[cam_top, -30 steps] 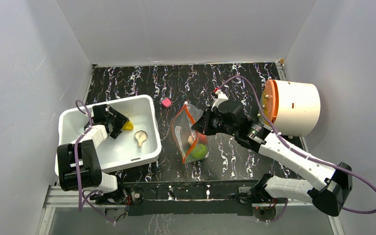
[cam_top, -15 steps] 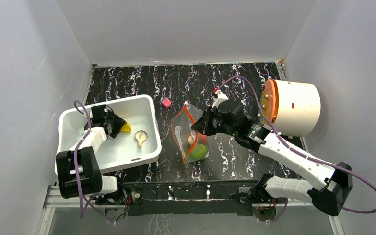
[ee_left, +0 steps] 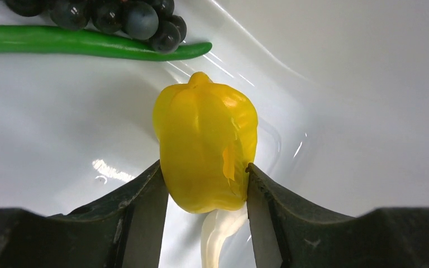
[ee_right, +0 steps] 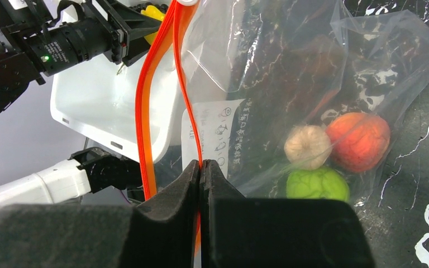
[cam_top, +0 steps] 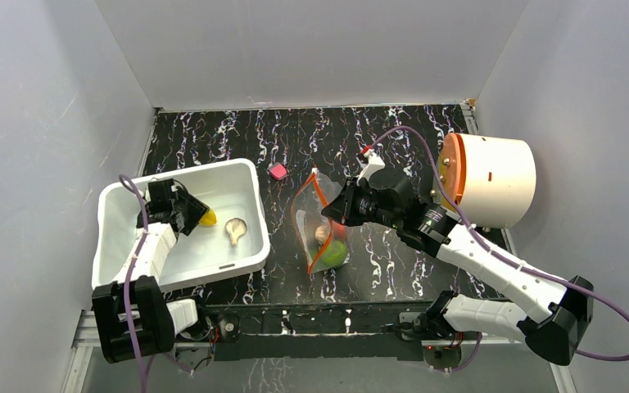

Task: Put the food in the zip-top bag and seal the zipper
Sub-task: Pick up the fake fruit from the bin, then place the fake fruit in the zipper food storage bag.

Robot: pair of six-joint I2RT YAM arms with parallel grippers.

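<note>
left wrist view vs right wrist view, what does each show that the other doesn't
Left wrist only: a long green pod lying in the white bin.
Right wrist only: the zip-top bag holding an orange ball, garlic and green ball, with the right pincer shut on the zipper.
Both: the white bin, dark grapes, and the left pincer shut on the yellow piece.

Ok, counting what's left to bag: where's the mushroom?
The mushroom lies in the white bin, left side of the top view, just right of the yellow piece in the left gripper.
</note>
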